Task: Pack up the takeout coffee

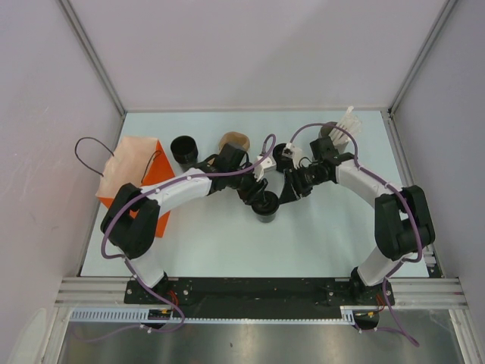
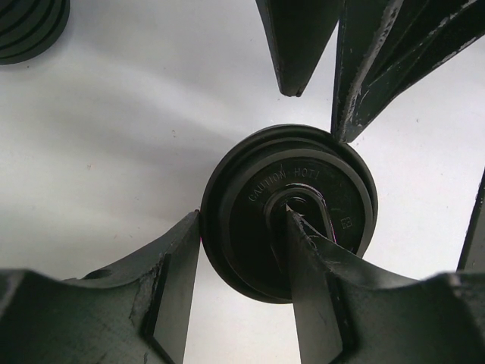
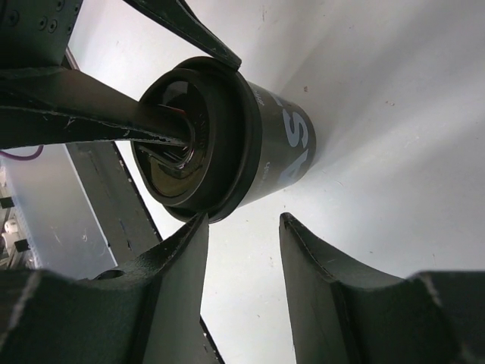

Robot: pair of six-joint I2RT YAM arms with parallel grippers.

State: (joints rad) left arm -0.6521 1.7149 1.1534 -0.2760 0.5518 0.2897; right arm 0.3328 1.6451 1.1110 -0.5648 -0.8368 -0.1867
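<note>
The takeout coffee [image 1: 266, 205] is a small black cup with a black lid, standing on the table between both arms. In the left wrist view its lid [image 2: 303, 189] reads "CAUTION HOT". My left gripper [image 2: 242, 220] is open: one finger sits beside the lid's rim and the other lies over the lid's middle. My right gripper [image 3: 245, 221] is open with nothing between its fingers. Its left fingertip [image 3: 198, 227] is at the lid's rim, and the cup [image 3: 265, 144] lies just beyond. From above, the left gripper [image 1: 255, 196] and right gripper [image 1: 286, 193] flank the cup.
An orange paper bag [image 1: 136, 178] stands at the left edge. At the back are a stack of black cups [image 1: 184, 149], a brown pulp carrier [image 1: 235, 141] and a holder of white sticks [image 1: 345, 125]. The right gripper's fingers [image 2: 295, 45] show in the left wrist view.
</note>
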